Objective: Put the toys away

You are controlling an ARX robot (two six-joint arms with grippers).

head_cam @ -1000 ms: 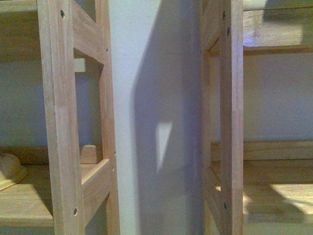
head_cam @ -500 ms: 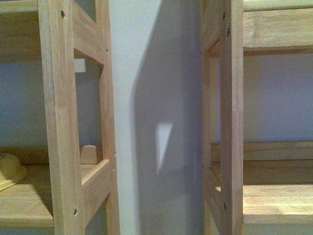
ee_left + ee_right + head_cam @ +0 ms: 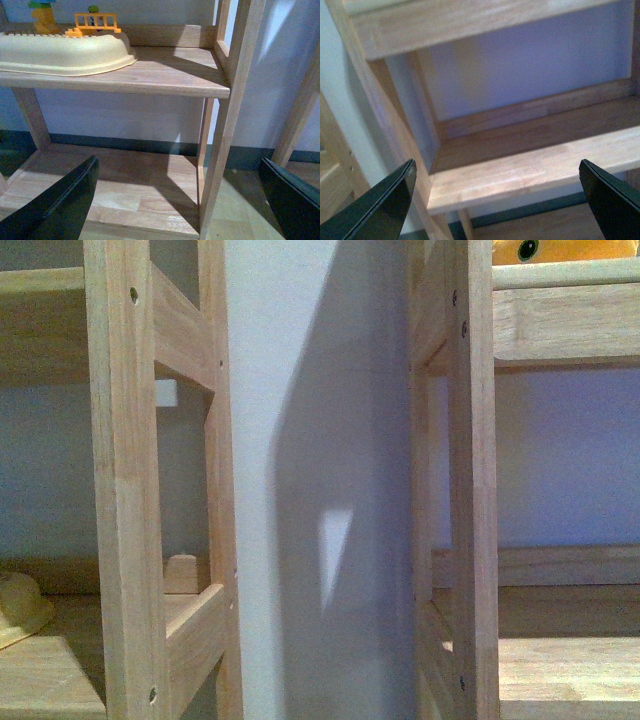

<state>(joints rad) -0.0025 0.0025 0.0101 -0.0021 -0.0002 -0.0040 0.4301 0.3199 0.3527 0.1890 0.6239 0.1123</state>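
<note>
Orange-yellow plush toy with a black bead eye (image 3: 560, 250) sits on the top right wooden shelf (image 3: 565, 320), only its lower edge in frame. Cream plastic tray (image 3: 65, 52) on the left wooden shelf (image 3: 165, 75) holds orange and yellow block pieces (image 3: 92, 22). Left gripper (image 3: 180, 200) and right gripper (image 3: 497, 200): jaws wide apart, holding nothing, both facing shelf openings.

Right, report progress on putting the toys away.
Done, apparently: an orange-yellow plush toy sits on the right unit's upper shelf. In hand: nothing; the left gripper and right gripper are both open and empty. Left: unclear, since no loose toys show.
</note>
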